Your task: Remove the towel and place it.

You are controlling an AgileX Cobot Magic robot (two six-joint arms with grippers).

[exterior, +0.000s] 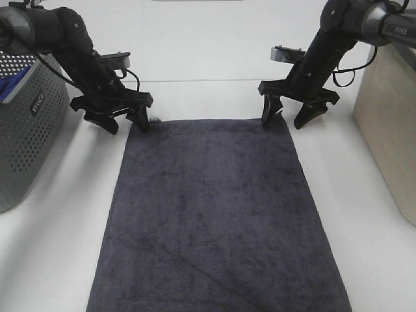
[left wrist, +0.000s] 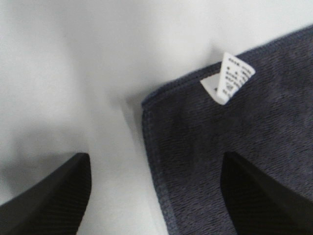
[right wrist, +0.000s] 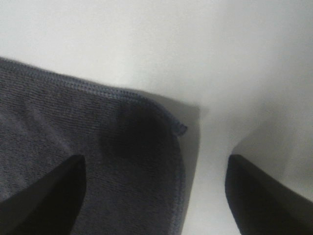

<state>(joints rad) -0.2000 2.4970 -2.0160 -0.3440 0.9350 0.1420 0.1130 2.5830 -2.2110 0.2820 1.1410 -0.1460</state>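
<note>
The dark charcoal towel (exterior: 218,214) lies spread flat on the white table, long side running toward the front. Its small white tag (left wrist: 227,78) is at the far left corner. My left gripper (exterior: 123,123) is open and straddles that far left corner (left wrist: 146,105); one finger is over bare table, the other over the towel. My right gripper (exterior: 287,119) is open and straddles the far right corner (right wrist: 178,128) in the same way. Neither gripper holds anything.
A grey perforated basket (exterior: 29,130) with a blue cloth (exterior: 14,81) inside stands at the left edge. A beige box (exterior: 390,123) stands at the right edge. White table (exterior: 208,97) shows beyond the towel.
</note>
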